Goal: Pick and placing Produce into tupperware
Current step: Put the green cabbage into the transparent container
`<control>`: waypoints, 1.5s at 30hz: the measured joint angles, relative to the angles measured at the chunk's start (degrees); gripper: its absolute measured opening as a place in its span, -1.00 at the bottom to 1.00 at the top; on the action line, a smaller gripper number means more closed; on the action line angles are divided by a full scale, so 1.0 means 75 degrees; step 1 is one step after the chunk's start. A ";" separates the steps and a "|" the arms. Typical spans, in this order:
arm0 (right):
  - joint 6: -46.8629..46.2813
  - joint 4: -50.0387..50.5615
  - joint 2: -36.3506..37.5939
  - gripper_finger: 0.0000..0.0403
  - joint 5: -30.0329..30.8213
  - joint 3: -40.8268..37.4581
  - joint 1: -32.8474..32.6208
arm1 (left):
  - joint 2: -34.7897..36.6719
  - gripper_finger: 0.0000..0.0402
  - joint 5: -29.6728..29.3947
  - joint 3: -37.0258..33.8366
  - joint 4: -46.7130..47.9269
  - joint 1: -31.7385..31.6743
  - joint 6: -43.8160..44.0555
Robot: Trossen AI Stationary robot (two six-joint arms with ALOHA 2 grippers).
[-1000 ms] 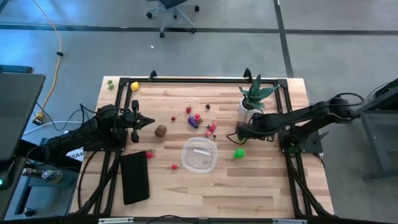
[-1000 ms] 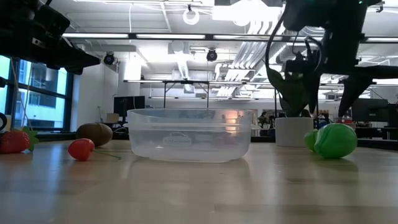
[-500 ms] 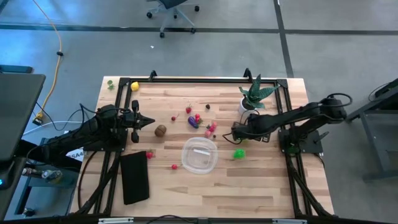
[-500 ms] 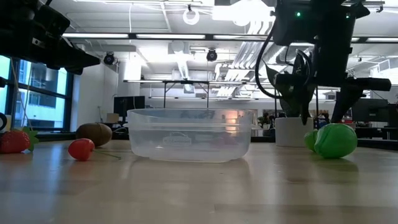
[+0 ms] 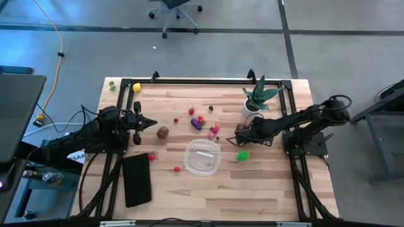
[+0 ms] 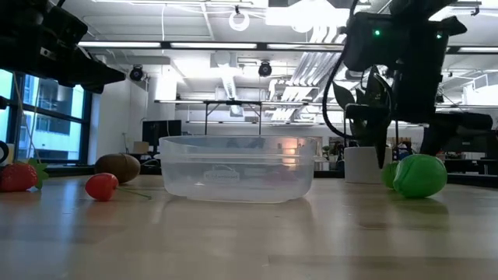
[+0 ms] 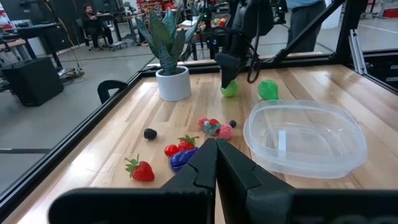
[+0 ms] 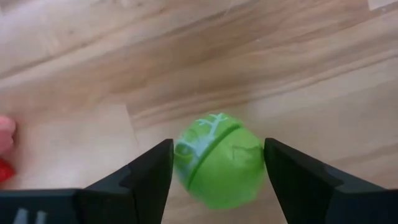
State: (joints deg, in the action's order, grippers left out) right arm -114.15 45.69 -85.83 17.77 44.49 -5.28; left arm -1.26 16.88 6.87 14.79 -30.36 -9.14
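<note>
My right gripper [image 5: 238, 134] is open and low over the table, its fingers standing on either side of a bright green produce piece [image 8: 217, 163], right of the clear round tupperware [image 5: 202, 157]. In the high view the gripper hides that piece. A second green piece [image 5: 242, 155] lies on the table nearer the near edge. My left gripper [image 5: 151, 124] is shut and hovers above the table's left part, beside the brown piece [image 5: 163, 132]. Red and purple pieces [image 5: 196, 123] lie on the table between the arms. My right gripper comes at the green piece from above, one finger [image 8: 152, 171] on each side of it, with the piece resting on the table. Whether the fingers touch it I cannot tell.
A spiky plant in a white pot [image 5: 252, 108] stands just beyond my right gripper. A flat black rectangle [image 5: 136, 180] lies near the left near corner, and a yellow piece [image 5: 136, 87] sits at the far left corner. Black frame rails border the table.
My right gripper has come down toward the table and shifted slightly toward the table's left, ending with its fingers around the green piece. The gap between its fingers looks unchanged. The produce and the tupperware have stayed in place.
</note>
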 joint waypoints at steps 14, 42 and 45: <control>0.0310 -0.0668 -0.0017 0.25 -0.0292 -0.0294 0.0008 | 0.0000 -1.00 0.0000 0.0000 0.0000 -0.0001 -0.0001; 0.0824 -0.0675 -0.0256 0.16 -0.0534 -0.0300 0.0105 | 0.0000 -1.00 0.0000 0.0000 0.0003 -0.0001 0.0002; 0.0825 -0.0676 -0.0252 0.11 -0.0506 -0.0300 0.0105 | 0.0000 -1.00 0.0000 0.0000 0.0003 0.0001 0.0002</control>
State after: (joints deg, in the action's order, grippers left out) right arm -107.96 40.62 -87.72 13.97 42.24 -4.49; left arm -1.26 16.88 6.87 14.81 -30.36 -9.13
